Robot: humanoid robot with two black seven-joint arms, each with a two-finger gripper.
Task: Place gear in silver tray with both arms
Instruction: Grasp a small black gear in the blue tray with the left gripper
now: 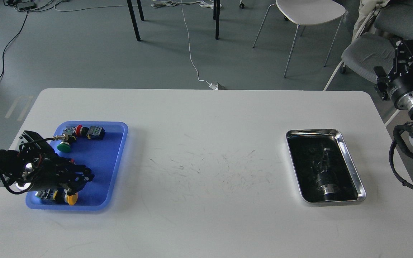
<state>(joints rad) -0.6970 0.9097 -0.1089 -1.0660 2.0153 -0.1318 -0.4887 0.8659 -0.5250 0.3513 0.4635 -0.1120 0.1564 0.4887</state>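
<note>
At the desk's (206, 215) left edge, the left tool (81, 178) hangs low over the near end of a blue tray (118, 157), just above a yellow-capped button (71, 198); its dark fingers merge with the parts beneath, so whether it is wide, narrow or holding anything cannot be told. More parts — a green cap (63, 146), a red one (79, 129) and small switch blocks — sit along the tray's far end.

The step in hand looks like a pick from the blue tray. To do it well, the fingers should straddle a single part and stay clear of the tray's raised rim and of neighbouring pieces, then lift straight up before any sideways travel.

The desk's middle is white and bare but for fine dark scuffs. Toward the right edge lies the silver tray (351, 168), long side running away from the robot, its dark bottom mirroring the arm above; no gear can be made out in it. Beyond the desk's far right corner the right tool (405, 48) is raised off the desk, its fingers too dark to tell apart — well away from the silver tray.

Behind: grey floor, trailing cables, chair and table legs.
</note>
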